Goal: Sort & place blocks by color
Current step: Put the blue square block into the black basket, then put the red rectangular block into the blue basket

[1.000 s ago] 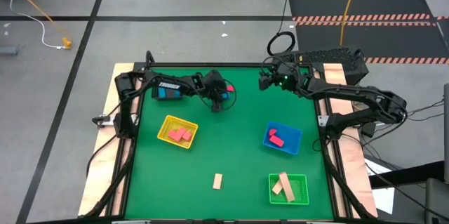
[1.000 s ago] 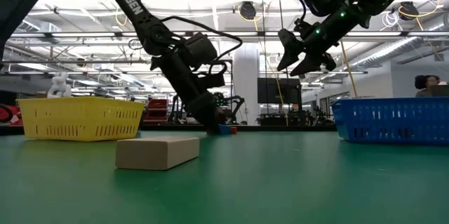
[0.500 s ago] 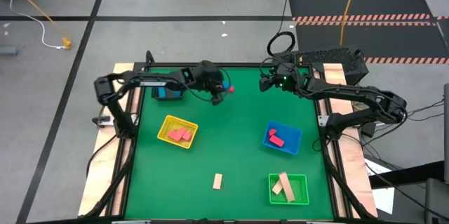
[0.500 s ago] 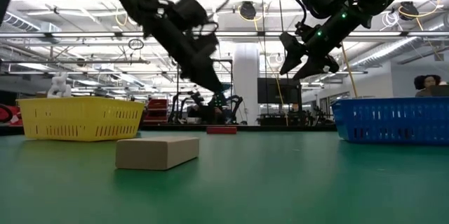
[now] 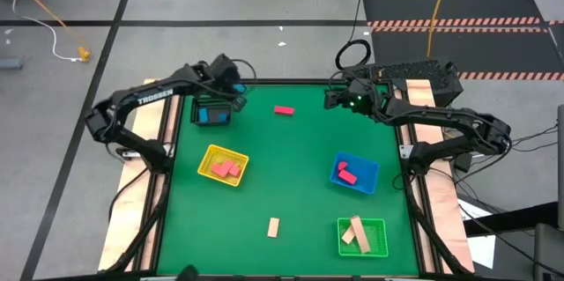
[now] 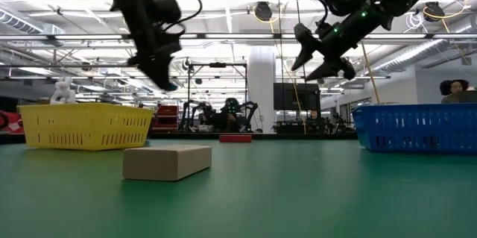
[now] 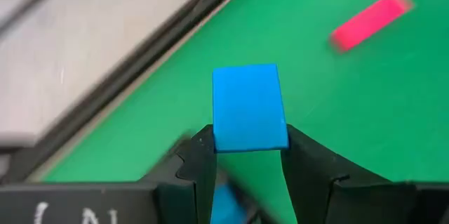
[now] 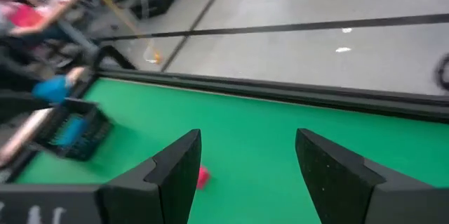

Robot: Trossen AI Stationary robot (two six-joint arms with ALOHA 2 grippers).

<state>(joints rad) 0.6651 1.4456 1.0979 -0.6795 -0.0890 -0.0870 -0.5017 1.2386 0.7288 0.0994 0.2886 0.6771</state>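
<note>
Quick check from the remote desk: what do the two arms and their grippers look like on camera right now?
Both arms are black, jointed, with black cables looped along them. The left arm carries white TROSSEN lettering on one link. The left gripper has two flat black fingers with stepped inner edges. The right gripper has two broad, wedge-shaped black fingers; small green lights glow near its wrist.

both arms are matte black, built of slim tubular links with bulkier joint housings. the left arm carries white "trossen" lettering along one link. thin black cables loop beside the wrists. each hand, the left hand (image 7: 247,161) and right hand (image 8: 245,164), ends in two flat, angular black fingers.
</note>
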